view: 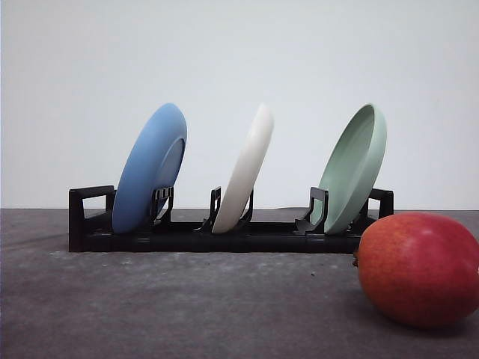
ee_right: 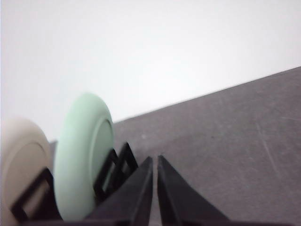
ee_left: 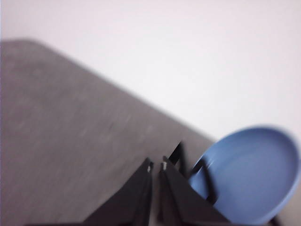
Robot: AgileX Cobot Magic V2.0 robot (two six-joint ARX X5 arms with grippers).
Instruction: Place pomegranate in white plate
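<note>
In the front view, a black dish rack point(view: 224, 235) is seen standing across the dark grey table point(view: 150, 314), well back from the camera, with a plain pale wall behind it. Three plates are held on edge in the rack, each tilted with its top toward the right: a blue plate point(view: 150, 168) at the left end, the white plate point(view: 245, 168) in the middle slot, and a pale green plate point(view: 354, 166) at the right end. The plates are kept apart from one another by the rack's upright prongs. The pomegranate point(view: 418, 269) is found on the table in the near right corner of the front view, in front of the rack's right end and close to the camera; it is red with an orange blush on its left side, and its right edge is cut off by the frame. It is not touched by anything but the table. In the left wrist view, the left gripper point(ee_left: 156, 166) is shown with its two dark fingers pressed nearly together, only a thin slit being left between the tips, and nothing is held between them; the blue plate point(ee_left: 249, 174) and part of the rack point(ee_left: 181, 155) are seen just past the fingers. In the right wrist view, the right gripper point(ee_right: 154, 162) is likewise seen with its fingers brought together and empty, the green plate point(ee_right: 82, 155) and the edge of the white plate point(ee_right: 21, 160) being visible beside it in the rack point(ee_right: 115, 167). Both wrist views are somewhat blurred.
</note>
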